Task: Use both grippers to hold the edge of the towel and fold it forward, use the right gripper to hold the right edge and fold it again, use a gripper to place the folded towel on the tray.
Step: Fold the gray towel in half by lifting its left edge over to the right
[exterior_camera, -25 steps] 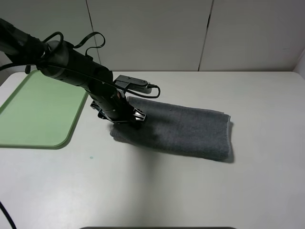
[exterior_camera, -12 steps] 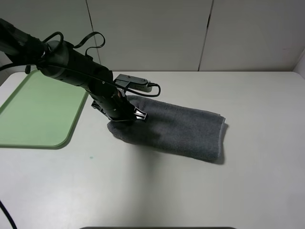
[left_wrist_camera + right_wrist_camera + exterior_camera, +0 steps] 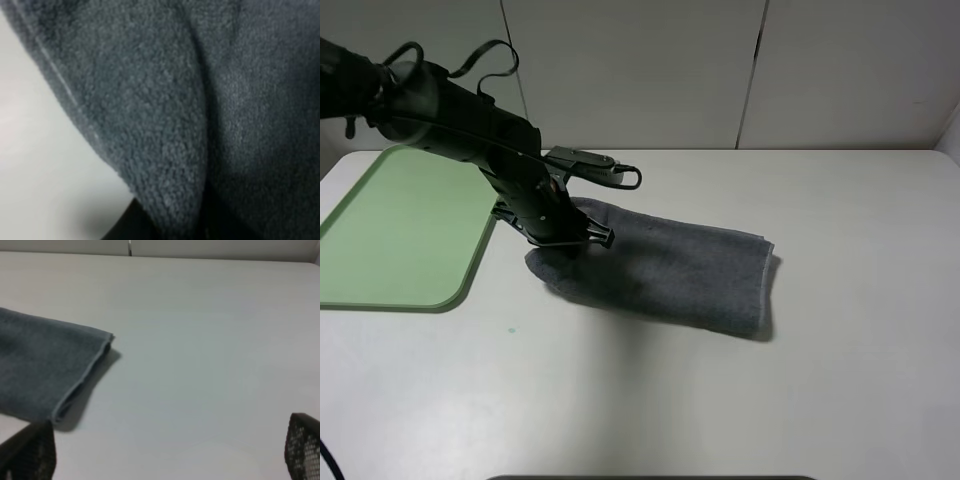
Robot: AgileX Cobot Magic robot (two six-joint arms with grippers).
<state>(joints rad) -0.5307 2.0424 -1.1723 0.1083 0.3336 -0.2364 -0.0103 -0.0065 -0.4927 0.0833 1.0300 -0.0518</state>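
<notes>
The folded grey towel [image 3: 670, 270] lies on the white table, its left end raised. My left gripper [image 3: 560, 235] is shut on that left end, just right of the green tray [image 3: 390, 230]. The left wrist view is filled by towel fabric [image 3: 175, 125], with its hem over the table. My right gripper [image 3: 167, 455] is open and empty, and out of the exterior view. Its fingertips [image 3: 30, 450] sit well apart, short of the towel's right end [image 3: 40, 370].
The tray is flat with a low rim, at the table's left side. A white panelled wall [image 3: 720, 70] stands behind the table. Black cables [image 3: 610, 175] loop off the left arm above the towel.
My left gripper has moved left and slightly back, towards the tray, dragging the towel with it. The towel's right end has slid left by a few centimetres.
</notes>
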